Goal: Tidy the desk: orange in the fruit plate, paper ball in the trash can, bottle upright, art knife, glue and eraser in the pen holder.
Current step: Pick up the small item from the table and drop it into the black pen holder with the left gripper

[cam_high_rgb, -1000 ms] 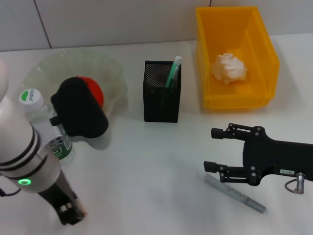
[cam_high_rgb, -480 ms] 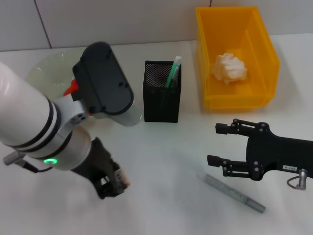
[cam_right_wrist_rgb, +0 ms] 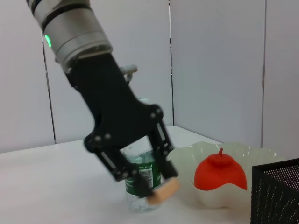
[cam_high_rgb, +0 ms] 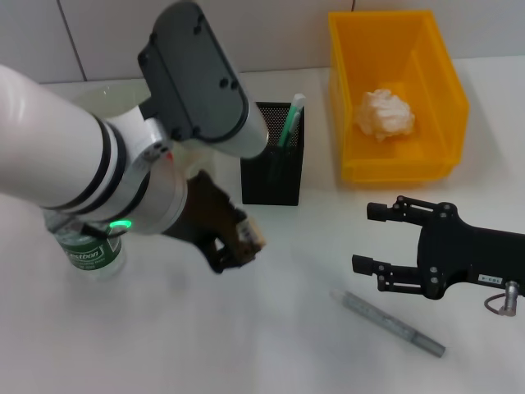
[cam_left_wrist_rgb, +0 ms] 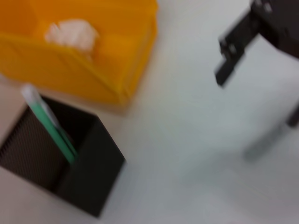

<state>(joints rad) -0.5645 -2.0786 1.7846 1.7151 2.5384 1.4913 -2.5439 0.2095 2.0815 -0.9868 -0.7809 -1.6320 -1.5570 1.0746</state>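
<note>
From the head camera: left gripper (cam_high_rgb: 234, 246) well above the desk (cam_high_rgb: 271, 345), pinched shut on the eraser (cam_high_rgb: 250, 235), a tan block peeping from between the fingertips; pen holder (cam_high_rgb: 273, 156) just up and to the right of it, open mouth facing up, a green pen (cam_high_rgb: 287, 123) standing inside; likely next move a further lift and a short carry toward that mouth, so the eraser has to rise above the rim first. Bottle (cam_high_rgb: 89, 250) upright behind the left arm; paper ball (cam_high_rgb: 382, 115) already lying in the trash can (cam_high_rgb: 447, 82); right gripper (cam_high_rgb: 392, 250) hovering with jaws spread and nothing between them, just above a grey stick, probably the art knife (cam_high_rgb: 394, 324), long axis running diagonally across the desk and roughly crosswise to the jaws; right arm clearly the nearer one for that.

Through the left wrist camera: pen holder (cam_left_wrist_rgb: 60, 163) close below, mouth open toward the lens, green pen (cam_left_wrist_rgb: 49, 123) leaning at one wall; trash can (cam_left_wrist_rgb: 93, 60) beyond it with the paper ball (cam_left_wrist_rgb: 72, 35); own fingers not shown.

Through the right wrist camera: left gripper (cam_right_wrist_rgb: 156, 186) clamped on the eraser (cam_right_wrist_rgb: 162, 191), in front of the bottle (cam_right_wrist_rgb: 142, 186); orange (cam_right_wrist_rgb: 219, 172) sitting in the fruit plate (cam_right_wrist_rgb: 191, 158); corner of the pen holder (cam_right_wrist_rgb: 275, 191) at the near edge.
</note>
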